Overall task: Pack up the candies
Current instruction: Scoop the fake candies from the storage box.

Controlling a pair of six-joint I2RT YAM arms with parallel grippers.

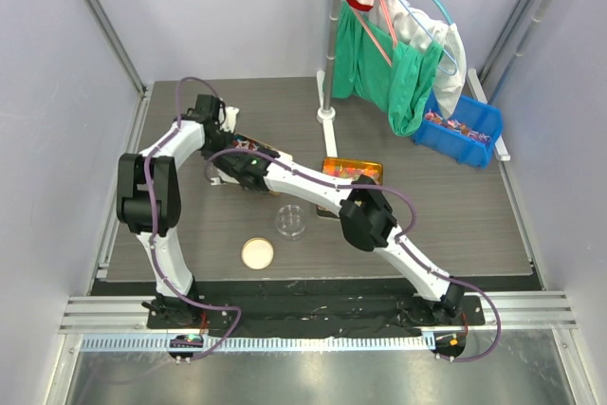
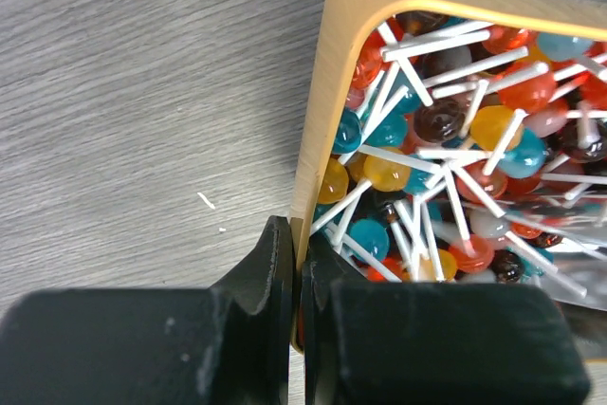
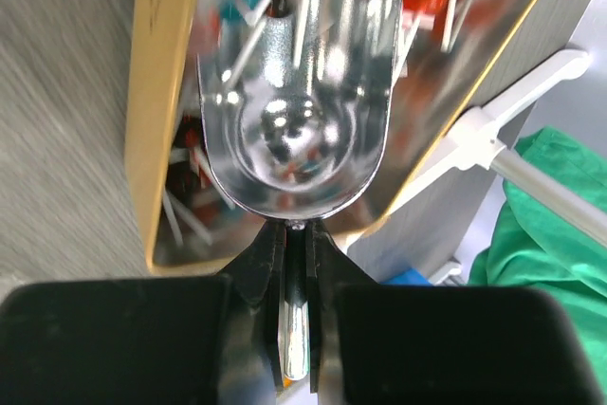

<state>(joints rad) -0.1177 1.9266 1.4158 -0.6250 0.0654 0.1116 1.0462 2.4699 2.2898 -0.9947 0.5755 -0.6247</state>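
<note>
Small wrapped candies (image 1: 455,125) in red, blue and white lie in a blue bin (image 1: 484,135) at the back right, far from both grippers. A wooden tray (image 2: 327,92) at the left holds many coloured lollipops (image 2: 446,130) with white sticks. My left gripper (image 2: 296,234) is shut on that tray's rim at its corner. My right gripper (image 3: 297,230) is shut on the handle of a shiny metal scoop (image 3: 294,120). The scoop's bowl hangs over the tray (image 3: 156,92) and has lollipops in it. From above, both grippers (image 1: 228,125) (image 1: 232,173) meet at the tray (image 1: 256,151).
A clear round cup (image 1: 291,222) and a round tan lid (image 1: 257,253) sit near the front. An orange tray (image 1: 353,170) lies behind the right arm's elbow. A stand pole (image 1: 327,64) with its white base and hanging green cloth (image 1: 398,73) rises at the back.
</note>
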